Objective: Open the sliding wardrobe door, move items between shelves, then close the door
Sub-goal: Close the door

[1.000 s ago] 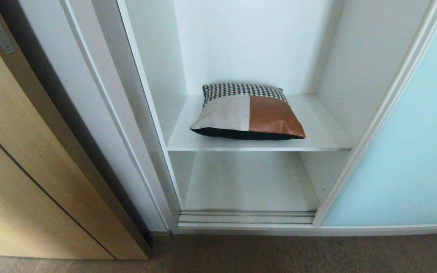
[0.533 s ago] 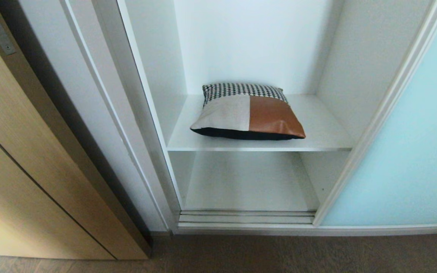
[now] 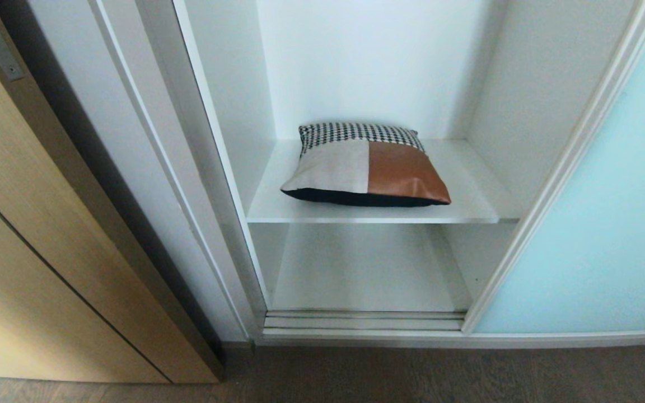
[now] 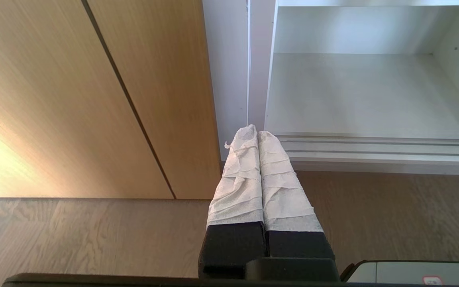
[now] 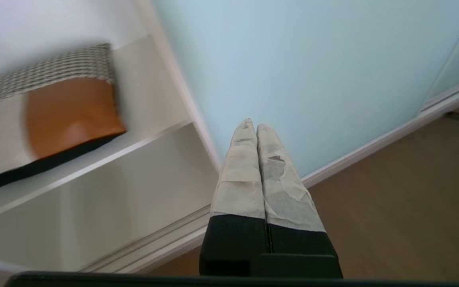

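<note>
The jaws of the right gripper are pressed together on nothing, aimed near the frame edge of the sliding door, which is already slid aside, while the cushion lies flat on the upper shelf above the bare lower shelf. For the move, the jaws are best spread before the cushion's front edge is approached, since soft stuffing is likely to sag when pinched. The left gripper is parked low over the floor, jaws likewise closed and empty.
</note>
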Controlling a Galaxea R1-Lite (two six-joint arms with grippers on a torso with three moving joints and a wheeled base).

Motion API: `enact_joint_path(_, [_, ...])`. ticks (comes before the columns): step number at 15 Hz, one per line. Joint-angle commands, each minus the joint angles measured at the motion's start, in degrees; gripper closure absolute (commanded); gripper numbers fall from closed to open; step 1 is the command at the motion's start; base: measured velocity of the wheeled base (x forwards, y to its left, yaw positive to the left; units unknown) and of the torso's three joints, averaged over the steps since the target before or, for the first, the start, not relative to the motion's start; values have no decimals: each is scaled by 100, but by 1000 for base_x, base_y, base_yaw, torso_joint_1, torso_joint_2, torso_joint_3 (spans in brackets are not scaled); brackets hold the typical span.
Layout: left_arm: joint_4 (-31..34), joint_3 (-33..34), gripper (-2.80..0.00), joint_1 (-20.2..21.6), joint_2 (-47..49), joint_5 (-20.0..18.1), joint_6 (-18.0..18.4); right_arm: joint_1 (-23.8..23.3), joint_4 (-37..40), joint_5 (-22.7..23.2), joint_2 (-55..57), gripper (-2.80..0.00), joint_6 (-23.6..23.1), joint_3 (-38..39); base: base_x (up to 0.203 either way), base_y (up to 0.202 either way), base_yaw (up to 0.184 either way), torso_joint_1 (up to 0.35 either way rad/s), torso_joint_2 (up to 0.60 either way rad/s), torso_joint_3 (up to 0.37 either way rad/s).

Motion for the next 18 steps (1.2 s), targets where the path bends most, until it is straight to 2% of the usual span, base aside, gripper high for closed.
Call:
enact_joint_path(1, [3, -1, 0, -2, 16, 0, 1, -1011, -379, 923, 854, 0, -130, -196, 0, 0, 0, 0, 0, 0])
enact_joint_path(2, [3, -1, 0, -2, 16, 0, 1, -1275, -681, 1521, 1120, 0, -192, -187, 0, 0, 0, 0, 0, 0])
enact_joint_path(3, [3, -1, 0, -2, 16, 0, 1, -1417, -925, 1878, 1307, 0, -264, -7, 0, 0, 0, 0, 0, 0])
enact_joint_path(5, [3, -1, 0, -2, 16, 0, 1, -1545, -1470, 2204, 1744, 0, -259, 276, 0, 0, 0, 0, 0, 0])
enact_joint_path(6, [3, -1, 0, -2, 16, 0, 1, -1547, -1804, 2426, 1992, 0, -71, 393, 0, 0, 0, 0, 0, 0])
enact_joint_path(8, [3, -1, 0, 0, 16, 0, 1, -1592, -2175, 3409, 2257, 0, 356, 578, 0, 0, 0, 0, 0, 0])
enact_joint_path(9, [3, -1, 0, -2, 16, 0, 1, -1733, -2265, 3718, 2463, 0, 512, 574, 0, 0, 0, 0, 0, 0])
enact_joint_path(13, [3, -1, 0, -2, 16, 0, 1, -1875, -2382, 4094, 3054, 0, 721, 726, 0, 0, 0, 0, 0, 0])
enact_joint_path(15, [3, -1, 0, -2, 16, 0, 1, -2053, -2477, 4627, 3197, 0, 845, 762, 0, 0, 0, 0, 0, 0])
enact_joint_path(16, [3, -1, 0, -2, 16, 0, 1, -2185, -2591, 4789, 3314, 0, 981, 688, 0, 0, 0, 0, 0, 0])
enact_joint_path(18, [3, -1, 0, -2, 16, 0, 1, -2216, -2754, 4820, 3612, 0, 1527, 405, 0, 0, 0, 0, 0, 0])
